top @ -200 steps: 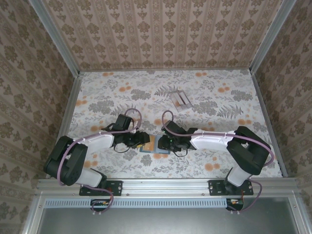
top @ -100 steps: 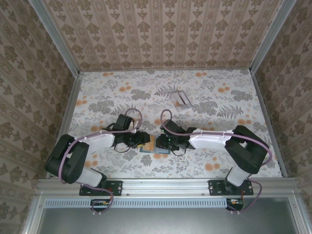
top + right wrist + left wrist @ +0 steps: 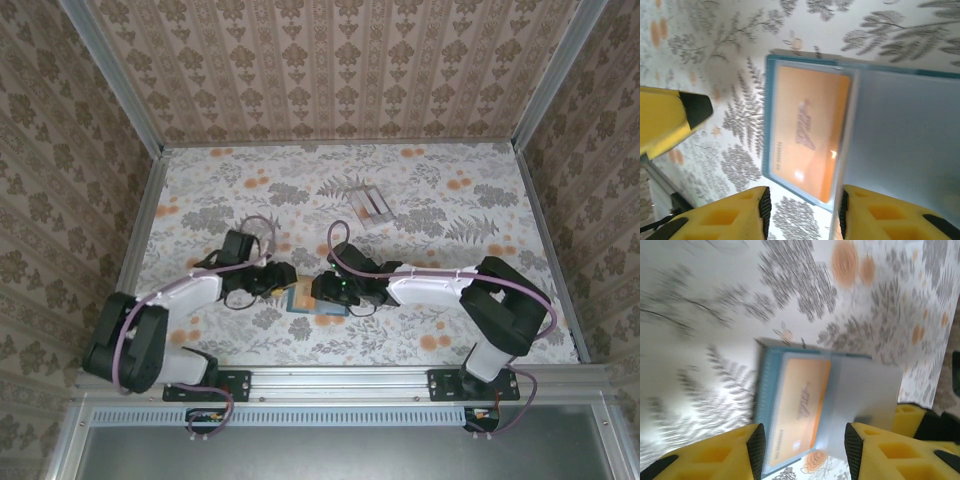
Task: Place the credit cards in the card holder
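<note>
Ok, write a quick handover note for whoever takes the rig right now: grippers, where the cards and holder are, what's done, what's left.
Left gripper: open, jaws apart over the card holder; whether it touches is unclear.
Right gripper: open, at the holder from the other side.
Things: the card holder lies opened flat on the table, close to the arm bases. The orange card sits on one half; I cannot tell if it is fully tucked in. The grey cards lie together farther out.
Done: the orange card is at the holder.
Left: seat it if needed, then fetch and insert the grey cards.
</note>
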Controlling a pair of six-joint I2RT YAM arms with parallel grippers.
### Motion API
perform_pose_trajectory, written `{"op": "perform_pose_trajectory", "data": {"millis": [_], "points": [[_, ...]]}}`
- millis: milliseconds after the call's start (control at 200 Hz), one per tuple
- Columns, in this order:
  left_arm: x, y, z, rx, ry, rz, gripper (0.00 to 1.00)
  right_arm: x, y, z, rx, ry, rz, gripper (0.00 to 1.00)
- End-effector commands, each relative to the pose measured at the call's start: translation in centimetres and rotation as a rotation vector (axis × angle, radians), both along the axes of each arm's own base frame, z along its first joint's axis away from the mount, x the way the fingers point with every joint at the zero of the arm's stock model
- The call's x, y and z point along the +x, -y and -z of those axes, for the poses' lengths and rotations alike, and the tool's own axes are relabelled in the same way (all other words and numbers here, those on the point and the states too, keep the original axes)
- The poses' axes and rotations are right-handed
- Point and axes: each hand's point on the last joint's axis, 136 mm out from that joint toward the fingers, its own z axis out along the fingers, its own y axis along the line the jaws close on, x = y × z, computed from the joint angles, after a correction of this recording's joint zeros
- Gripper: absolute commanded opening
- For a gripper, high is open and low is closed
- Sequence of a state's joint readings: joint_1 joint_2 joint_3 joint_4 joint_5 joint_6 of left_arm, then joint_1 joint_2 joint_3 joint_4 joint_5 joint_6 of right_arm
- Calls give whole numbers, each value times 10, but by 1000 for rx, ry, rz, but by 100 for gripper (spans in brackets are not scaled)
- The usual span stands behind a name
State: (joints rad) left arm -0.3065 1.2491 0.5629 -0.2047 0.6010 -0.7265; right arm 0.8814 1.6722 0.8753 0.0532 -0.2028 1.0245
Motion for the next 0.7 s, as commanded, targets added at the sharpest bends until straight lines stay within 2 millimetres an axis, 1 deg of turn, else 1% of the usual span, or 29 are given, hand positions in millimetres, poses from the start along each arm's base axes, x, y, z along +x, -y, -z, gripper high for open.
{"op": "perform_pose_trajectory", "data": {"millis": [0, 80, 140, 185, 245, 300, 405, 475, 555, 620, 695], "points": [[-1, -32, 3, 70, -44, -95, 51, 4, -35, -18, 104, 36, -67, 44], [5, -48, 4, 53, -64, -180, 52, 4, -54, -22, 151, 44, -99, 45], [9, -55, 3, 30, -72, -222, 52, 4, -67, -24, 178, 42, -124, 46], [12, -59, 2, 20, -64, -241, 52, 6, -70, -29, 193, 51, -133, 46], [15, -60, -1, 18, -45, -244, 52, 13, -65, -43, 195, 102, -126, 46], [16, -59, -5, 17, -29, -232, 52, 21, -51, -56, 146, 162, -112, 46], [14, -55, -8, 51, -4, -191, 54, 39, -11, -82, 6, 297, -69, 49], [11, -48, -8, 81, 11, -154, 55, 51, 15, -92, -59, 346, -26, 50], [9, -31, -11, 98, 44, -83, 55, 63, 36, -94, -94, 340, 23, 50], [6, -18, -13, 135, 78, -22, 56, 67, 46, -93, -104, 331, 36, 50], [2, -2, -16, 177, 108, 58, 56, 70, 65, -93, -159, 343, 78, 50]]}}
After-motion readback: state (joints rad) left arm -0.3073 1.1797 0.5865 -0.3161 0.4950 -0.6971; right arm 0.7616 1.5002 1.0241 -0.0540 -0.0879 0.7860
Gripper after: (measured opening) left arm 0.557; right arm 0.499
